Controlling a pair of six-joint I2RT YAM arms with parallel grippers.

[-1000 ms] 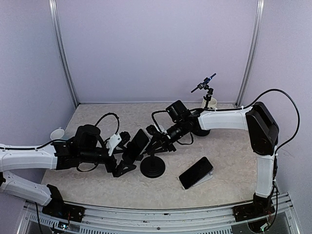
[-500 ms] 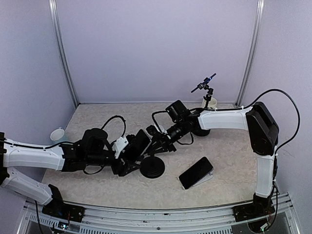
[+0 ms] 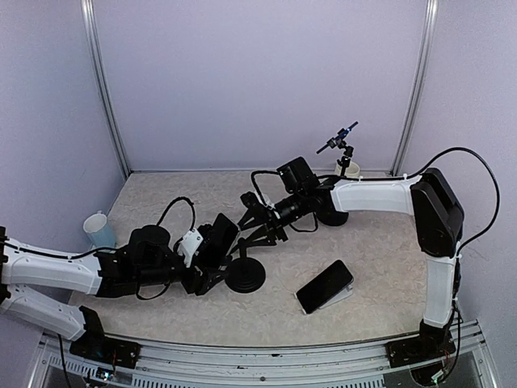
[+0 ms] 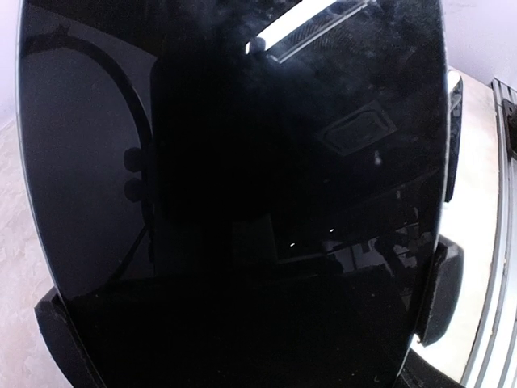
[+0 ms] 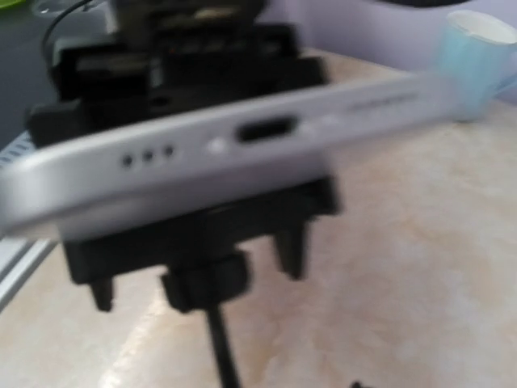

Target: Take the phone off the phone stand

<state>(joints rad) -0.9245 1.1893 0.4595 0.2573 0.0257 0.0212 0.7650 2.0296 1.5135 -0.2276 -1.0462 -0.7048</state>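
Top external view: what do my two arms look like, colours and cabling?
The left arm and right arm: white link shells, black joints. The left gripper and right gripper: black. Thin black cables loop near each wrist and over the right shoulder.

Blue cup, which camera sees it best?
The top external view: the blue cup stands whole and sharp at the left. The right wrist view catches it blurred in a corner. The left wrist view misses it; the phone fills that picture.
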